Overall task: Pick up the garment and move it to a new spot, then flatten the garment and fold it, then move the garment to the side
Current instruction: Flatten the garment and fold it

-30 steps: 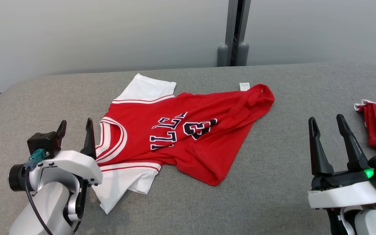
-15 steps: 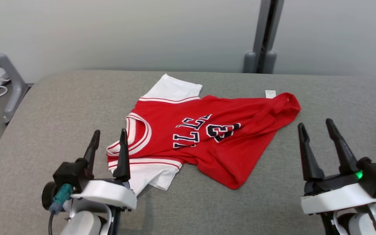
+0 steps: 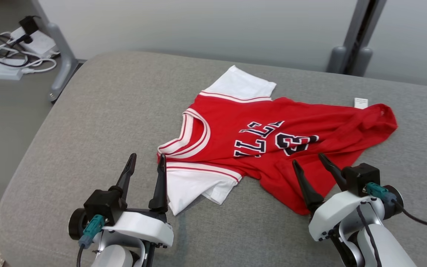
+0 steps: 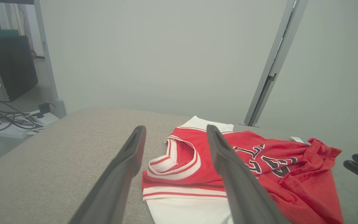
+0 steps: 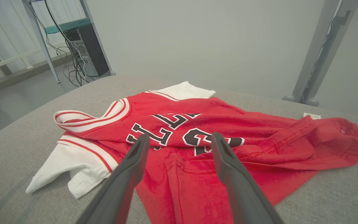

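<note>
Since a second ago my right gripper has reached the near hem of the red jersey. It and my left gripper, beside the white sleeve, gape empty. The jersey lies rumpled on the grey table.

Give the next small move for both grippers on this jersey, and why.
Probably lower both open grippers onto the near edge of the jersey and pinch: the left gripper hovers by the collar, the right gripper over the bunched red hem, and neither holds cloth.

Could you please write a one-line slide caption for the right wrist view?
Open right hand aimed at the rumpled red-and-white jersey on the grey padded table.
</note>
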